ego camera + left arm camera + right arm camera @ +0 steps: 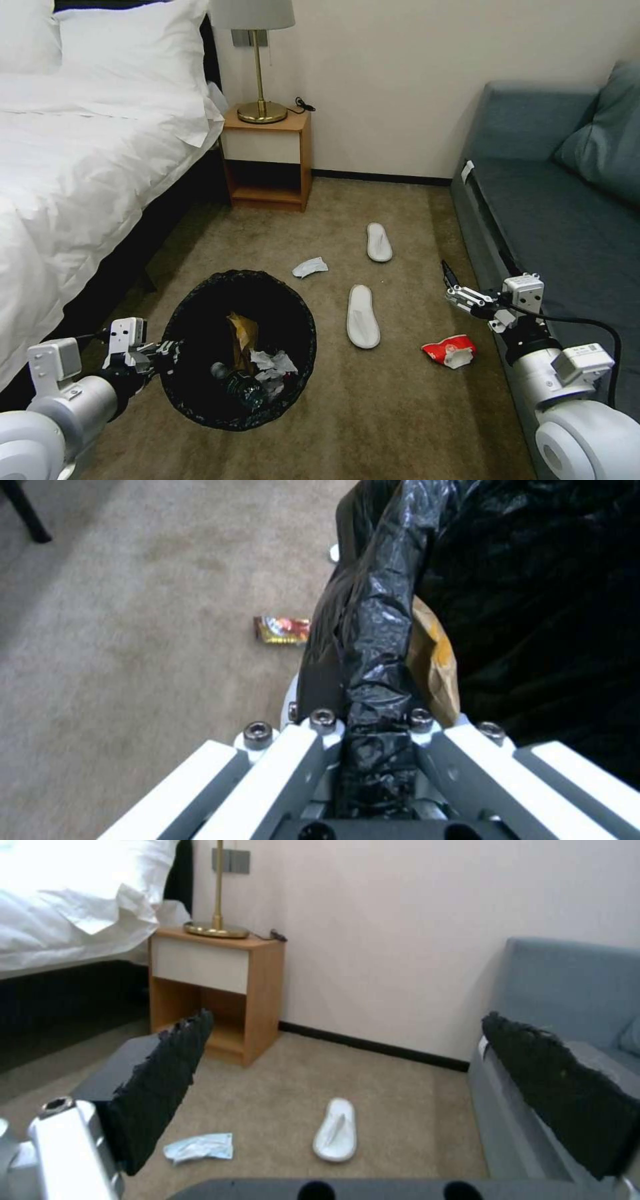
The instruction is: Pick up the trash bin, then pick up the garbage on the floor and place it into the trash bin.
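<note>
The trash bin (200,293), lined with a glossy black bag, sits at lower left. My left gripper (167,348) is shut on its left rim, and the left wrist view shows the fingers (293,750) pinching the black bag (383,610). Inside lie a brown paper bag (241,332), white tissues (273,363) and a bottle (237,385). On the carpet are a crumpled tissue (310,267), two white slippers (379,241) (362,315), a red wrapper (450,350) and a red and gold wrapper (281,630). My right gripper (453,283) hangs open above the red wrapper, its pads (167,1080) wide apart.
A bed with white linen (80,173) fills the left side. A wooden nightstand (270,160) with a brass lamp (261,110) stands against the far wall. A blue-grey sofa (553,220) runs along the right, close beside my right arm.
</note>
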